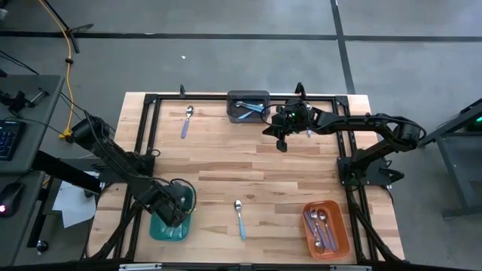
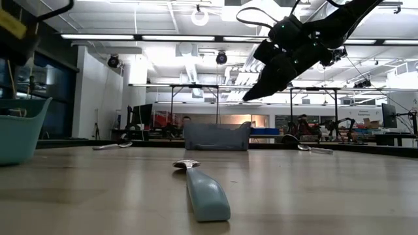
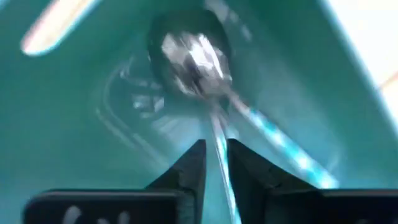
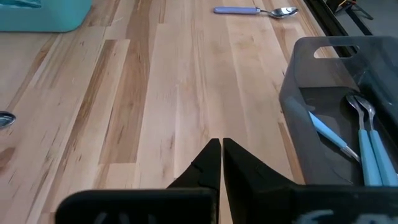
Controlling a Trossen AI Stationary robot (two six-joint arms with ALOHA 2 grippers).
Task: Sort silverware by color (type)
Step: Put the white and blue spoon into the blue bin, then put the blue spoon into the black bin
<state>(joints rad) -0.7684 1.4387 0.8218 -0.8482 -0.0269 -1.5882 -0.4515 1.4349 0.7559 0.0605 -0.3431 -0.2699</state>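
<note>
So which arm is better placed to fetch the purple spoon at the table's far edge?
Probably the right: its claw hangs shut above the table nearer the purple spoon, while the left claw is down in the teal bin, letting go of a spoon.

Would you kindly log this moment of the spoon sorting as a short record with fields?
left gripper: inside the teal bin, fingers opening, letting go of a spoon
right gripper: above the table, beside the grey bin, fingers shut, empty
grey bin: blue-handled spoons
orange bin: several spoons
loose on table: purple spoon at far left, light blue spoon at near middle
</note>
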